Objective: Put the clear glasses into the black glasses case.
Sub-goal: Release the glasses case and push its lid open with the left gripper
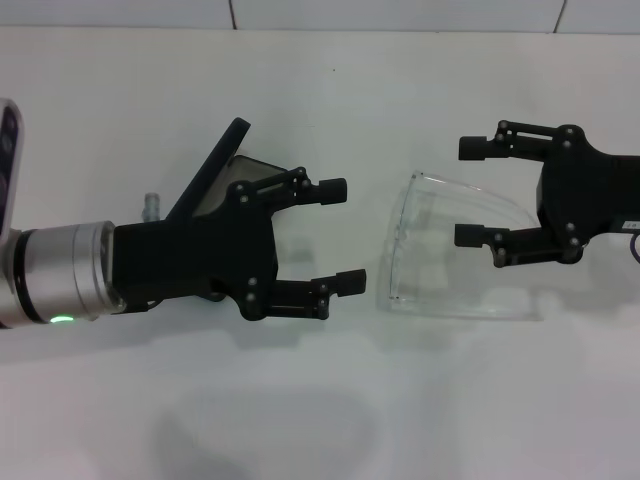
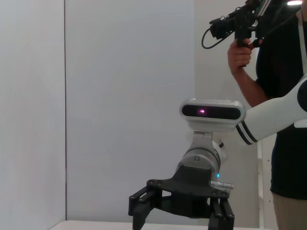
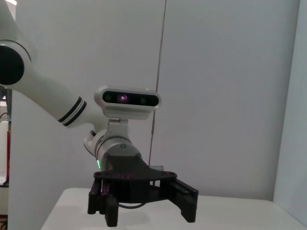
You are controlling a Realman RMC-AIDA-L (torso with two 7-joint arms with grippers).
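Observation:
The clear glasses (image 1: pixel 450 245) lie on the white table (image 1: pixel 320 420), right of centre, arms pointing right. My right gripper (image 1: pixel 463 192) is open at their right side, its fingers over the arms and lens area; I cannot tell if it touches them. The black glasses case (image 1: pixel 213 170) stands open at the left, lid tilted up and grey lining showing, mostly hidden behind my left gripper (image 1: pixel 345 236). That gripper is open and empty, a short gap left of the glasses. The left wrist view shows the right gripper (image 2: pixel 180 215) head-on, and the right wrist view shows the left gripper (image 3: pixel 144 211).
A pale wall (image 1: pixel 400 12) runs behind the table's far edge. In the left wrist view a person (image 2: pixel 283 96) holding a camera stands beyond the right arm. The left arm's wrist camera rises behind the left gripper.

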